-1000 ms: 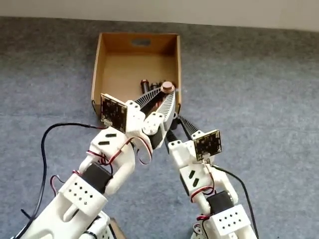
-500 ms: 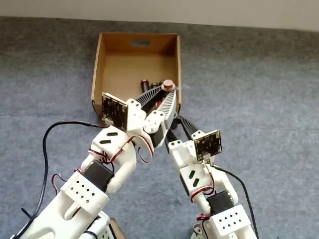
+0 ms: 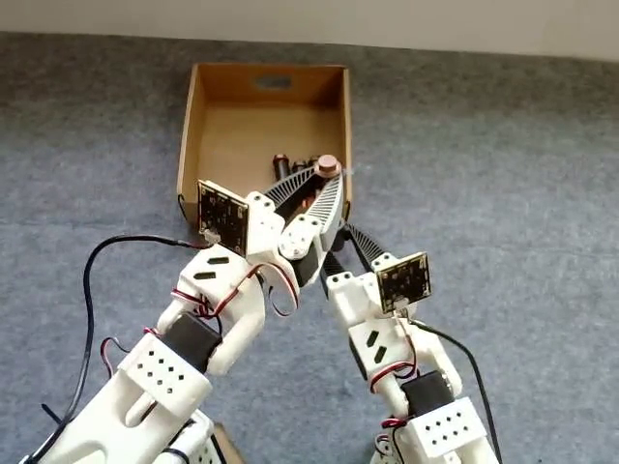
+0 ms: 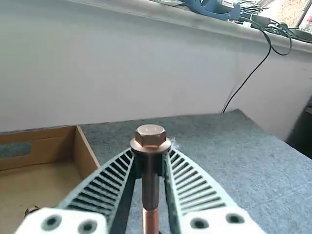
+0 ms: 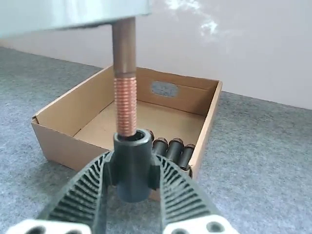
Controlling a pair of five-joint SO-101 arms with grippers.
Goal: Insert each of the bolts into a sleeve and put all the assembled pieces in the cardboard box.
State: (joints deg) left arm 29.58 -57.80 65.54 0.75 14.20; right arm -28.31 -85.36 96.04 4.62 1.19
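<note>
My left gripper [image 4: 150, 163] is shut on a copper bolt [image 4: 150, 146], held upright with its hex head on top; from above, the bolt head [image 3: 327, 166] shows over the box's near right corner. Below it, my right gripper [image 5: 132, 168] is shut on a dark sleeve [image 5: 132, 163], also upright. The bolt's threaded end [image 5: 126, 105] enters the sleeve's top opening. The cardboard box [image 3: 193, 126] lies just beyond both grippers; several assembled pieces [image 5: 173, 148] lie in a row against its near wall.
Grey carpet [image 3: 503, 155] covers the table around the box. A black cable [image 3: 87, 290] loops beside the left arm. A pale wall [image 4: 146, 73] stands behind the table.
The left gripper with the bolt has shifted very slightly; the right arm has not moved.
</note>
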